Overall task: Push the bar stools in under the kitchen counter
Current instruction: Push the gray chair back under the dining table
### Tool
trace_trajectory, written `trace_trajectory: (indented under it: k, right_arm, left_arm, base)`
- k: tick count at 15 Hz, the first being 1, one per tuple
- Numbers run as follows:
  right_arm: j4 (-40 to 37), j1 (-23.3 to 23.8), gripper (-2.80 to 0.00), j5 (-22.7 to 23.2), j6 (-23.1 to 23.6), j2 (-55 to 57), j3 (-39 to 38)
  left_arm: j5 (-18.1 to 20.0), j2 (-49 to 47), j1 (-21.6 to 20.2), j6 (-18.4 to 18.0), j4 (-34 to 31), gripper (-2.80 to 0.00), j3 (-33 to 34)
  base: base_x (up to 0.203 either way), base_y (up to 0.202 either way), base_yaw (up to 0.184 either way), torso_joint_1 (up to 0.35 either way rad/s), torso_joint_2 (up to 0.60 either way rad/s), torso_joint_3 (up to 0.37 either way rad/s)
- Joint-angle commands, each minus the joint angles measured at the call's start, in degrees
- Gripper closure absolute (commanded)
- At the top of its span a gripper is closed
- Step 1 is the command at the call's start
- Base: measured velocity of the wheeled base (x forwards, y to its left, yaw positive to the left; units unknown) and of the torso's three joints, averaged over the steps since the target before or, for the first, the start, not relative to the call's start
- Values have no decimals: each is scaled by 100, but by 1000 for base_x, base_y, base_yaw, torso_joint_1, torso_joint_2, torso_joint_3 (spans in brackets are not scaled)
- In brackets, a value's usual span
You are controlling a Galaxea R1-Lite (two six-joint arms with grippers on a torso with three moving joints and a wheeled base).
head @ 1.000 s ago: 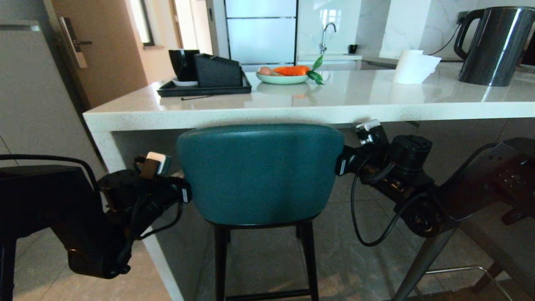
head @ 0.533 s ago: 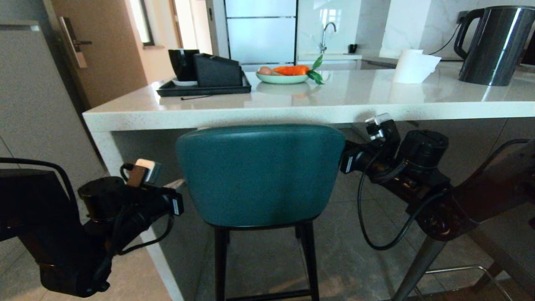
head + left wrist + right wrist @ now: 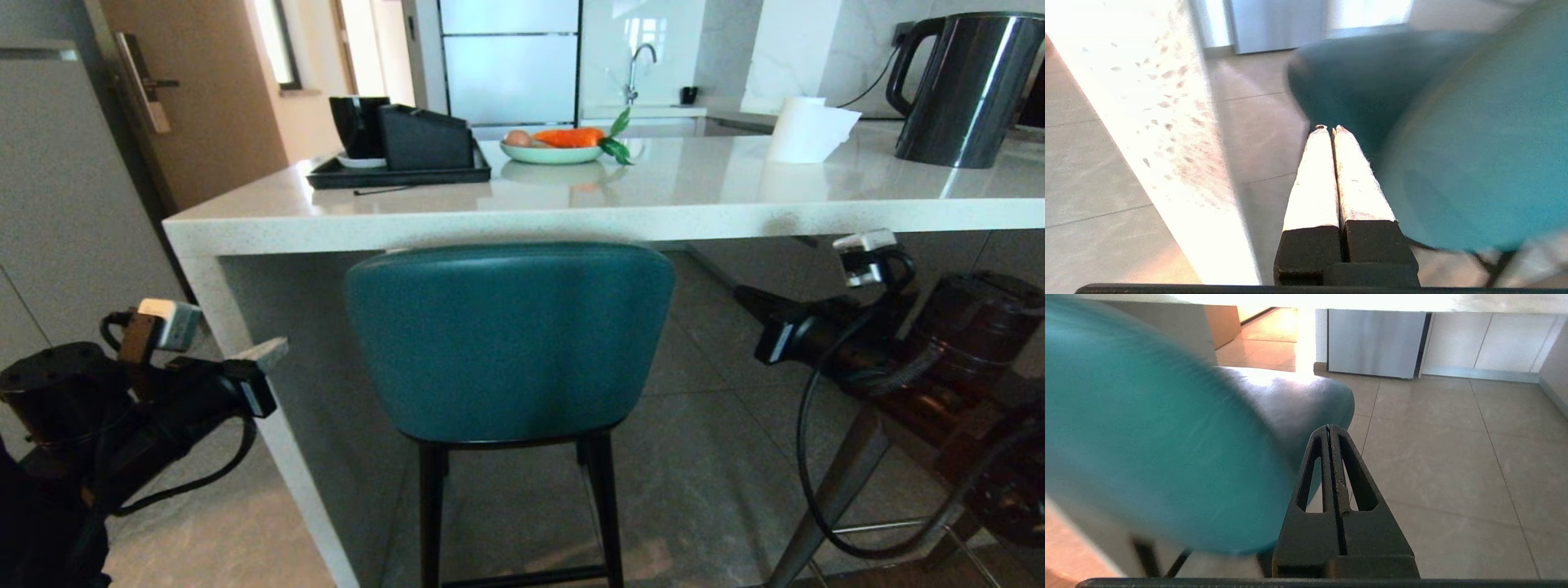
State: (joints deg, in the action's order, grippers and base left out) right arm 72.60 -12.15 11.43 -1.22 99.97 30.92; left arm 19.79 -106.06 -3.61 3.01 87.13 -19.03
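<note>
The teal bar stool (image 3: 506, 343) stands with its rounded back just below the front edge of the white speckled kitchen counter (image 3: 571, 220). My left gripper (image 3: 273, 351) is shut and empty. It hangs apart from the stool's left side, in front of the counter's white end leg (image 3: 1159, 122). In the left wrist view the left gripper (image 3: 1329, 128) points past the teal stool (image 3: 1474, 155). My right gripper (image 3: 744, 296) is also shut and empty, off the stool's right side. The right wrist view shows the right gripper (image 3: 1329, 428) beside the teal stool (image 3: 1147, 437). A second stool's grey leg (image 3: 824, 506) and chrome footrest (image 3: 890, 527) show at bottom right, with its seat mostly hidden behind my right arm.
On the counter stand a black tray (image 3: 400, 173) with a cup and box, a plate with a carrot (image 3: 551, 151), a paper roll (image 3: 804, 131) and a dark kettle (image 3: 963, 90). A wooden door (image 3: 188, 98) is at far left. Grey tiled floor lies under the counter.
Both grippers have drawn away from the teal stool's back, the left one leftward and a little higher, the right one rightward. The stool has stayed where it was.
</note>
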Motion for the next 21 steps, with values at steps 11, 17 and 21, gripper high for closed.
trace_trajectory:
  k: [11,17,21]
  right_arm:
    - [-3872,1034,0,-673,-99,-6383,-919]
    - [-7300,1322,0,-327,253,-8837,-371]
    - [-7854,1248,0,-429,393,-9534,-702]
  left_arm:
    - [813,5425,-76,855,-3457,0,596]
    - [2326,7973,305,697,-7813,0,-321]
    - [1735,8885,1244,324,-9576,0,-690]
  base:
    - [0,0,0,0,0,0]
    - [0,0,0,0,0,0]
    - [0,0,0,0,0,0]
